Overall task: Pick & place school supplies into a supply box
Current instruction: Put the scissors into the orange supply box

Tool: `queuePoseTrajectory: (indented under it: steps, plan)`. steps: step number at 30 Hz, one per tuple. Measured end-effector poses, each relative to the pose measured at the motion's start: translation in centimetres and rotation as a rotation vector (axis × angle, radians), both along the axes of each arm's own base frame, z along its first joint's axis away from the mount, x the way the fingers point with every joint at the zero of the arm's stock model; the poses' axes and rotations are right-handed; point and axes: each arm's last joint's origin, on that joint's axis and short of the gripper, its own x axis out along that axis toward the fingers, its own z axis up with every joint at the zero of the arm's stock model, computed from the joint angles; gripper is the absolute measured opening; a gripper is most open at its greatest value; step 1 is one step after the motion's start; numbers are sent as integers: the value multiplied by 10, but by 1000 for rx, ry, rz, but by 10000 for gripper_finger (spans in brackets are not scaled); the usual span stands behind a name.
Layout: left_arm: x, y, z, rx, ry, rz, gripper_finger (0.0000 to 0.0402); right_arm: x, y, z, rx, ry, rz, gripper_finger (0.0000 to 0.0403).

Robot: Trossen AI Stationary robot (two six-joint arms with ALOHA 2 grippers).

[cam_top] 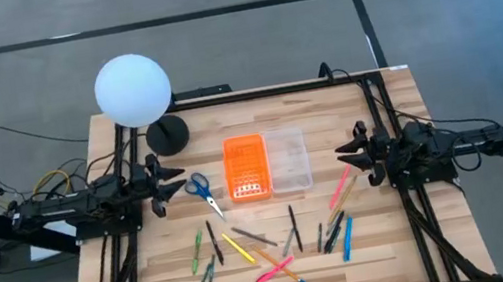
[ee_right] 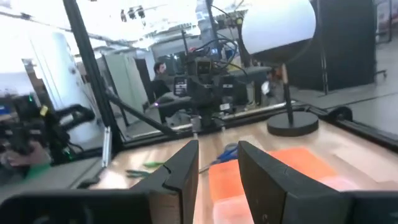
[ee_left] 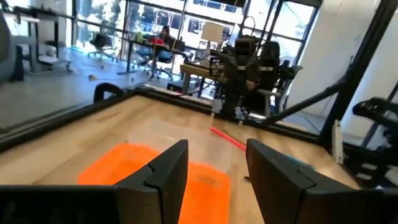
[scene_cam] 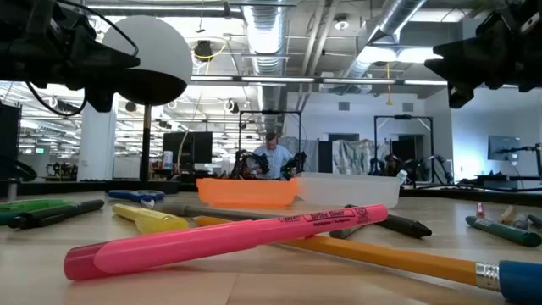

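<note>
The supply box lies open in the table's middle: its orange lid (cam_top: 247, 169) and clear tray (cam_top: 288, 159) rest side by side. Blue-handled scissors (cam_top: 202, 191) lie left of the lid. Several pens, pencils and markers (cam_top: 268, 245) are scattered on the near half, among them a pink marker (scene_cam: 229, 238) and a pink pen (cam_top: 341, 189). My left gripper (cam_top: 176, 177) hovers open at the left edge, pointing at the lid (ee_left: 155, 167). My right gripper (cam_top: 343, 154) hovers open at the right edge, facing the tray.
A white globe lamp (cam_top: 133, 89) on a black base (cam_top: 167, 134) stands at the far left of the table. Dark frame rails (cam_top: 264, 91) run along the far edge and both sides. A person sits in the room beyond (scene_cam: 273, 154).
</note>
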Motion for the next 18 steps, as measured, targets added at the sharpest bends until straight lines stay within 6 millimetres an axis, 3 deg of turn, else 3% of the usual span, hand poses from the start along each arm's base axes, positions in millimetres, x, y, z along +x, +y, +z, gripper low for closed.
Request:
queuePoseTrajectory:
  steps: [5,7,11,18]
  plan:
    - [0,0,0,162,32,27,157,0,0,-7,-183,77,-14,107]
    - [0,0,0,124,22,-3,157,1,0,-10,-248,101,-15,107]
    - [5,-6,-6,58,83,-191,157,1,0,-10,-256,109,-13,107]
    - [16,-16,-21,6,244,-287,157,1,0,-10,-190,109,-8,107]
